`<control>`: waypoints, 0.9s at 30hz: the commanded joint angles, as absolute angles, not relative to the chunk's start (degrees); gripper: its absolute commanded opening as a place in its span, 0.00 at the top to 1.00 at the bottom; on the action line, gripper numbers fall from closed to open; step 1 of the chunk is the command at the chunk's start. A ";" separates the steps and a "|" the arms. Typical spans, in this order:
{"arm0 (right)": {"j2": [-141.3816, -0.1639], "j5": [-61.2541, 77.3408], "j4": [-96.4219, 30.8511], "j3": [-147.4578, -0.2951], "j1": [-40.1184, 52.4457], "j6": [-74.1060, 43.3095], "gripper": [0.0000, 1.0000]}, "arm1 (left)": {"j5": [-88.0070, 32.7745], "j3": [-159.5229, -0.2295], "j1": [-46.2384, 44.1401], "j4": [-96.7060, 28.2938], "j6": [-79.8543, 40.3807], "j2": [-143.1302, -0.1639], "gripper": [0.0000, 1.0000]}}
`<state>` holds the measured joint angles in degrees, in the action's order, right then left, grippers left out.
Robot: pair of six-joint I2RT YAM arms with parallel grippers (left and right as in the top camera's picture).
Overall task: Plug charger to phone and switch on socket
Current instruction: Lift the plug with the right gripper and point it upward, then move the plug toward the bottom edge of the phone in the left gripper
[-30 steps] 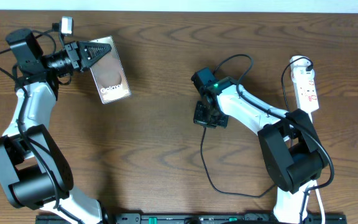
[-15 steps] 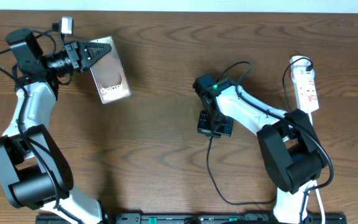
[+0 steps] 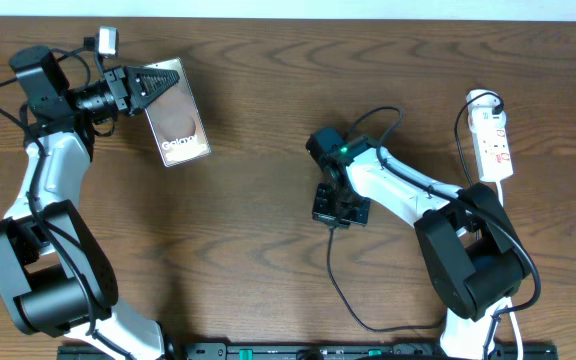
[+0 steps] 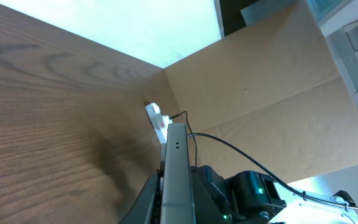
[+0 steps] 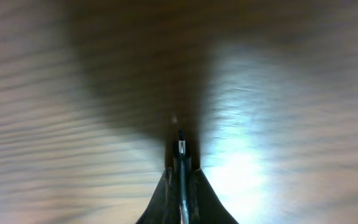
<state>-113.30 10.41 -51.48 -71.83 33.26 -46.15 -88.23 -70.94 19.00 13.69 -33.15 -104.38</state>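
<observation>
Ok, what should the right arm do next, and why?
Probably carry the right claw leftward toward the phone: it already pinches the charger by its plug tip, the left claw grips the phone, and the plug and phone are far apart.

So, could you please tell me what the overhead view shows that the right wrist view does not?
Only overhead: the phone held by the left pincer, the socket, and the charger trailing off in a loop. Only right wrist: its plug tip pinched between the fingers of the right pincer. Both: the wooden table and the right pincer itself.
</observation>
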 commanded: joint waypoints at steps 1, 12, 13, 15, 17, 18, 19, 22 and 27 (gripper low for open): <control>-116.38 22.65 -43.31 -69.63 33.95 -35.83 0.99 | -90.02 -71.46 19.20 13.82 -33.01 -103.72 0.92; -116.38 61.98 -11.64 -69.63 33.85 -24.08 0.99 | -90.02 -71.46 19.20 13.82 -32.99 -103.72 0.92; -116.38 64.90 -8.73 -69.63 33.85 -23.46 0.99 | -90.02 -71.46 19.20 13.85 -32.99 -103.72 0.92; -116.38 68.03 -4.67 -69.63 33.85 -23.27 0.99 | -90.02 -71.46 19.20 13.85 -32.99 -103.72 0.92; -116.38 70.85 0.69 -69.63 33.87 -23.27 0.99 | -90.02 -71.46 19.18 13.82 -32.99 -103.72 0.92; -116.38 72.31 3.33 -69.63 33.87 -23.27 0.99 | -90.02 -71.46 19.18 13.85 -32.99 -103.72 0.92; -116.38 73.10 4.60 -69.63 33.85 -23.27 0.99 | -90.02 -71.46 19.18 13.82 -32.99 -103.72 0.92; -116.38 74.35 8.25 -69.63 33.87 -23.29 0.99 | -90.02 -71.46 19.14 13.85 -32.97 -103.72 0.92; -116.38 74.35 11.46 -69.63 33.87 -23.29 0.99 | -89.97 -71.46 17.23 13.87 -31.40 -103.72 0.92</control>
<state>-115.90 72.25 10.37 -69.30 33.63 -24.27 -88.23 -70.94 18.76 13.56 -32.95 -104.38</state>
